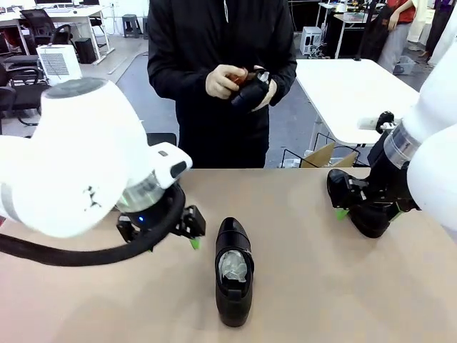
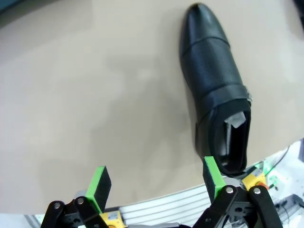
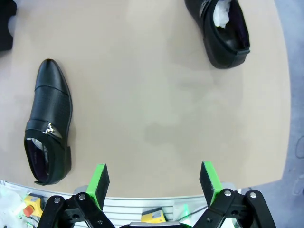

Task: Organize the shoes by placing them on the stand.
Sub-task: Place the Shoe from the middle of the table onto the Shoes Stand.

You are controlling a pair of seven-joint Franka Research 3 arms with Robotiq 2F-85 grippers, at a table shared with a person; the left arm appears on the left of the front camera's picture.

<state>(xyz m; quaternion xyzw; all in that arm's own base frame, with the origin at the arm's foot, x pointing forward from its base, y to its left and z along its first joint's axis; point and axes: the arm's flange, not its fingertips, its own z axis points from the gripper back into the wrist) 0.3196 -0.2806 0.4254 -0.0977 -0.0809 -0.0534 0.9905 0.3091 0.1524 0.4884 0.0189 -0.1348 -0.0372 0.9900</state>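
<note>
A glossy black shoe [image 1: 234, 275] lies mid-table, toe pointing at the person; it also shows in the left wrist view [image 2: 216, 90] and the right wrist view [image 3: 47, 126]. My left gripper [image 1: 187, 232] hangs open just left of it, and its green pads [image 2: 101, 183] hold nothing. A second shoe [image 3: 221, 28] lies farther off to the right, partly hidden behind my open right gripper [image 1: 350, 204], whose pads [image 3: 209, 178] are also empty. The person's hands hold a third dark shoe [image 1: 250, 91] at chest height. The stand is mostly hidden behind my left arm.
The tan tabletop [image 1: 321, 286] has bare room between the two shoes. Its near edge with a metal rail [image 3: 142, 206] runs below both wrist cameras. A white table [image 1: 350, 86] and a wire rack with cardboard [image 1: 318, 153] stand behind on the right.
</note>
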